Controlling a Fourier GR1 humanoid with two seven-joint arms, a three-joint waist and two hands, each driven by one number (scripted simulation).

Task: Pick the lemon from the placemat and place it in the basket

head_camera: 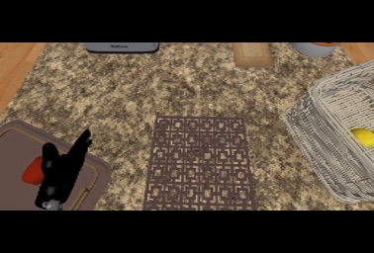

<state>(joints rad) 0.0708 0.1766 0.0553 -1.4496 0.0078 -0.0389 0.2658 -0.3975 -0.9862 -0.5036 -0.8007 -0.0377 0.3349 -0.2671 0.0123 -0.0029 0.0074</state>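
Head view, lemon (363,137) in basket (321,143), far from relaxed left hand (61,170).

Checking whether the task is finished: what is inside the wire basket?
The lemon lies inside the basket, near the view's right edge. Part of the basket is cut off there, so the rest of its inside cannot be seen.

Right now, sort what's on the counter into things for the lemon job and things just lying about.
For the job:
lemon, already in the basket
placemat

Lying about:
tray with a red thing
wooden block
grey appliance
grey pot
left hand, resting, fingers straight
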